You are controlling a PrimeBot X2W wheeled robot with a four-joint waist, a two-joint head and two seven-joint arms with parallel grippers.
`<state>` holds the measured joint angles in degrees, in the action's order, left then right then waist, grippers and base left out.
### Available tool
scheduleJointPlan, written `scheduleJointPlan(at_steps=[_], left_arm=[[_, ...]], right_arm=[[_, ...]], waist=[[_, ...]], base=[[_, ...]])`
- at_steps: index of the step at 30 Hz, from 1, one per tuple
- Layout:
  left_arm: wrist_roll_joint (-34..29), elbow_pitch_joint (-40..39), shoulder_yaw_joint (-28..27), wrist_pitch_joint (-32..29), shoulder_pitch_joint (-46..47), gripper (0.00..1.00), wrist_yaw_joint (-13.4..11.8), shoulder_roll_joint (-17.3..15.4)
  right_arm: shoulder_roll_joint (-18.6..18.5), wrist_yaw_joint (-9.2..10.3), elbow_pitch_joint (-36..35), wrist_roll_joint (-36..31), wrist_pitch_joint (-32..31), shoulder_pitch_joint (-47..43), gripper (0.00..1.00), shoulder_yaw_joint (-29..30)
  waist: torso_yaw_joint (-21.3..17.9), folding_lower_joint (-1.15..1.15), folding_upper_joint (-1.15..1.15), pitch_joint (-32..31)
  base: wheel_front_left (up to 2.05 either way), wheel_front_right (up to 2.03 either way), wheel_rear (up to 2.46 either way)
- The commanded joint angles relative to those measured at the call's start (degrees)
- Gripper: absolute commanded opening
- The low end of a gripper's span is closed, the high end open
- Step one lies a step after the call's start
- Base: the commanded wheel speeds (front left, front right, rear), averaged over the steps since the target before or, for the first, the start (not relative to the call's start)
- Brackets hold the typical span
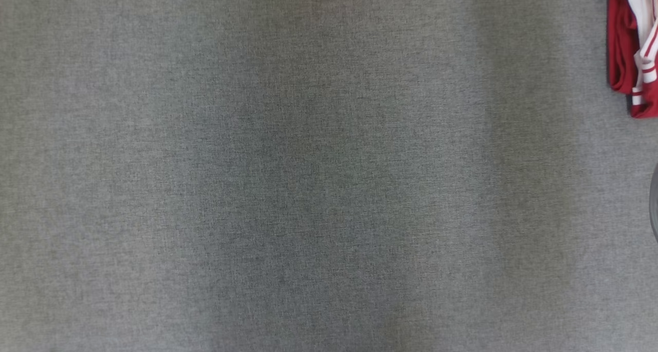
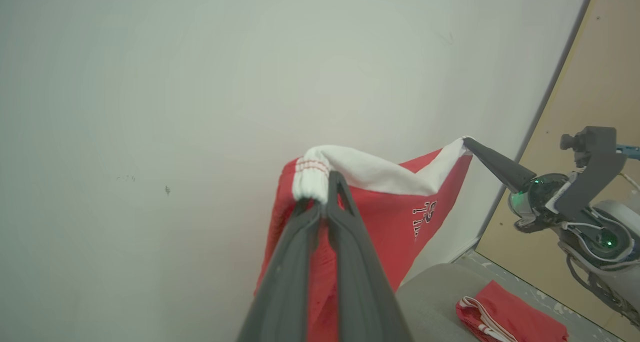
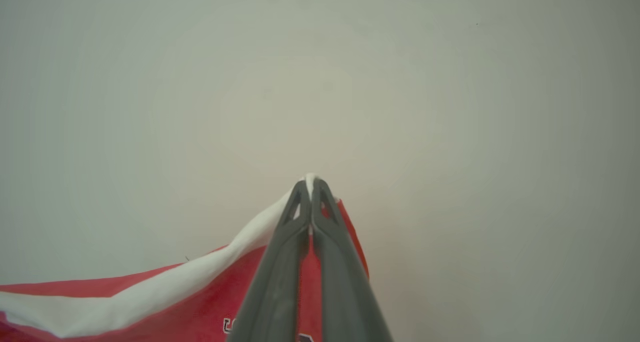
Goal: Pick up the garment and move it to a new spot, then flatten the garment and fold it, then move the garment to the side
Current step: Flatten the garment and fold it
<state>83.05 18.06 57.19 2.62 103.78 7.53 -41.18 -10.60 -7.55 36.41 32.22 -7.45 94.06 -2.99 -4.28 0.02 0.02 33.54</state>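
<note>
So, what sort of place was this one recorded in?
Probably an indoor lab or test room set up for clothes folding: a grey woven-fabric work surface, a bare white wall with a tan panel beside it, and a red garment with white trim held up before it.

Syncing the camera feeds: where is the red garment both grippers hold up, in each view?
Head: red-and-white cloth at the upper right edge; cannot tell if it is the same piece.
Left wrist: held garment at centre, left gripper shut on one end, right gripper pinching the other.
Right wrist: lower left to centre, its corner in the right gripper's tips.
Shared landmark: the white band along its top edge.
</note>
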Motion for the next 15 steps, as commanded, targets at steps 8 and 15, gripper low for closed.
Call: scheduleJointPlan(at_steps=[8,15], left_arm=[[2.09,-5.04,4.44,5.94,-7.57,0.0,-0.11,-1.62],[3.27,-12.29,8.69,10.27,-17.89,0.0,-0.11,-3.73]], right_arm=[[-3.51,0.16,-5.78,6.08,1.17,-11.33,0.0,-3.67],[-6.51,0.16,-17.47,12.05,-0.87,-29.82,0.0,-4.83]], waist=[[0.91,-0.02,-0.02,-4.65],[1.56,-0.02,-0.02,-10.13]], base=[[0.0,0.0,0.0],[0.0,0.0,0.0]])
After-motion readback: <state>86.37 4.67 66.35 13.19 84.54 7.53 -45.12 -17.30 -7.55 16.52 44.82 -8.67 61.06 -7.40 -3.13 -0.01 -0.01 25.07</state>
